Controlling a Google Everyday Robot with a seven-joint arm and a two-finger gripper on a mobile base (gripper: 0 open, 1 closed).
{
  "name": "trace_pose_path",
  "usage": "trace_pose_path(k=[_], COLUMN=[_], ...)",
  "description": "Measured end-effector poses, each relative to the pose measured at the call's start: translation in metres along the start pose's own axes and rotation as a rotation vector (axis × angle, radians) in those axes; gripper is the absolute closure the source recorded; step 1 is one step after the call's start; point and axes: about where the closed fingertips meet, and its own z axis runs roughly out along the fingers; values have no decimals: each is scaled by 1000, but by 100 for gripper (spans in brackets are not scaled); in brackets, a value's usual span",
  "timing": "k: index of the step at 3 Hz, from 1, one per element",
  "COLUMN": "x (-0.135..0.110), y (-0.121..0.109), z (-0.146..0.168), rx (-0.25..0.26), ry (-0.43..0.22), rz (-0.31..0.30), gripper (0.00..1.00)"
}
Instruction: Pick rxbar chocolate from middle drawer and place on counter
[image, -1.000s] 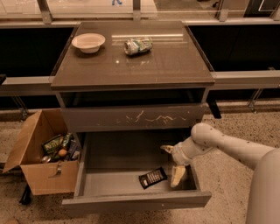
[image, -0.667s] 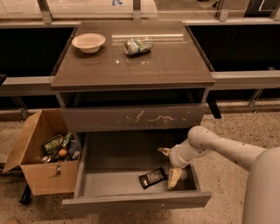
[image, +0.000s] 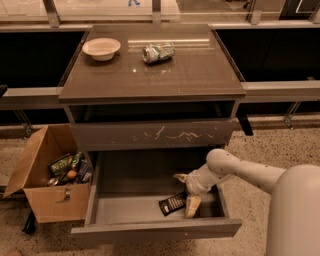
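Note:
The rxbar chocolate (image: 172, 203) is a small flat black bar with white lettering. It lies on the floor of the open middle drawer (image: 155, 229), toward the front right. My gripper (image: 184, 192) reaches down into the drawer from the right. One finger (image: 192, 206) rests just right of the bar and the other (image: 180, 177) is behind it, so the fingers stand apart around the bar. The counter (image: 190, 75) is the glossy grey-brown top of the cabinet above.
A white bowl (image: 101, 48) and a crushed silver-green can (image: 158, 52) sit on the counter. The scratched drawer front (image: 152, 135) is shut above the open drawer. An open cardboard box (image: 47, 177) with snacks stands on the floor at the left.
My gripper has moved left and a little lower in the drawer, closer to the bar. The bar has not moved.

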Motion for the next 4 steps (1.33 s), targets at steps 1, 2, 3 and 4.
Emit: trace_pose_path(k=[1,2,3,4], x=[3,6,11,10], y=[2,4,7,7], z=[20,31,38,37], rx=[-35,-57,-78,-85], ry=[-13,-17,-16,-16], rz=[5,13,23,24], gripper=[2,25,49,72])
